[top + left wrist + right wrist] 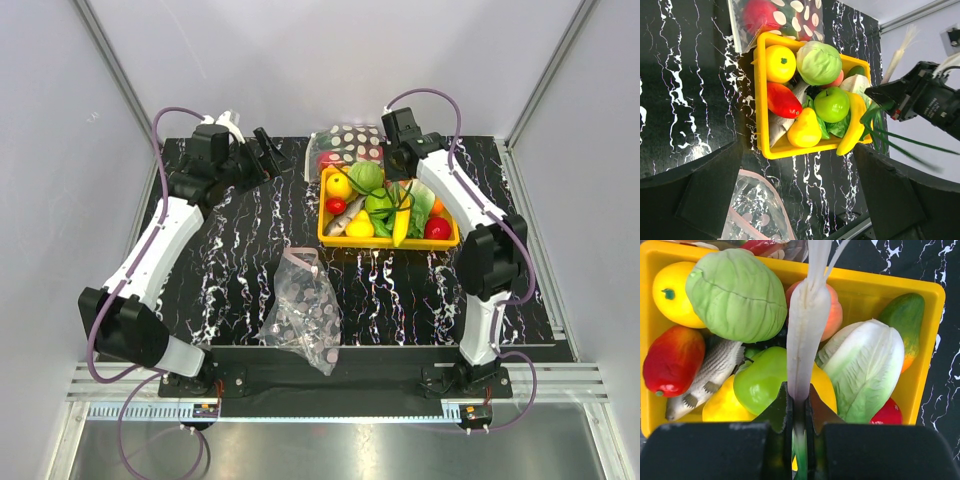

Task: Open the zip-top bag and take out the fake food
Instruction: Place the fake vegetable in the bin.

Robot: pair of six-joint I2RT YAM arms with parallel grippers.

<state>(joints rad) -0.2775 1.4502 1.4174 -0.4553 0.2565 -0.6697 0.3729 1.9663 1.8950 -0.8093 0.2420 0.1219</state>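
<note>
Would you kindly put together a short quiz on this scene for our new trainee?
1. True or false: the right tool is shut on the white spring onion.
2. Where does the zip-top bag lie? A: inside the yellow tray; B: on the table, nearer the robot than the tray; C: on the table, behind the tray.
3. Fill in: the left tool is ____ and holds nothing.
Key: 1 true; 2 B; 3 open.
</note>
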